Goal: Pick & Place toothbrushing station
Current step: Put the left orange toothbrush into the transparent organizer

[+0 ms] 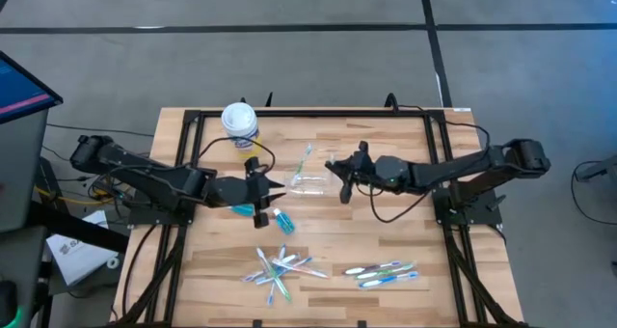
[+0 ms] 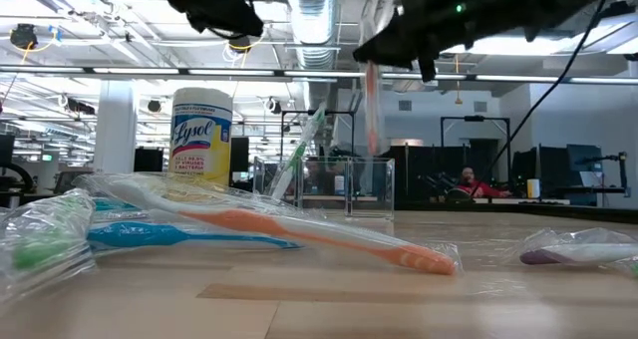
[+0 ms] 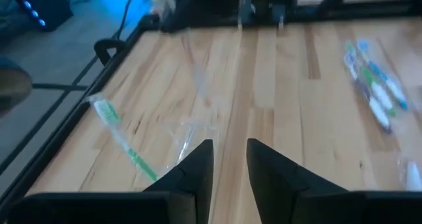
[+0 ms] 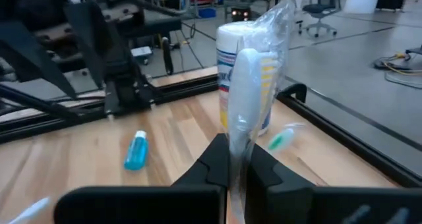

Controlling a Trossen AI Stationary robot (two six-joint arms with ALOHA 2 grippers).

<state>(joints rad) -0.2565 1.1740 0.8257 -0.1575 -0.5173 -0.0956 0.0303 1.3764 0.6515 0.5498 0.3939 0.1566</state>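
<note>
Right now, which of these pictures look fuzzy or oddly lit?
Left wrist view: smeared, the toothbrushes blurred, blue glow at one corner. Low view: the near orange toothbrush is soft, ceiling lights glare, arms dark against them. Right wrist view: the wrapped toothbrush in the right claw is clear, its wrapper glinting.

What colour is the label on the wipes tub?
Yellow, clearest in the low view on the wipes tub.

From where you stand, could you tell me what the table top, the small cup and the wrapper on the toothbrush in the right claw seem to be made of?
Table top: looks like pale wood, planks and grain showing, matte.
Small cup: probably clear hard plastic; the boards show through it.
Wrapper on the toothbrush gripped by the right claw: thin clear film, crinkled and glossy.
</note>
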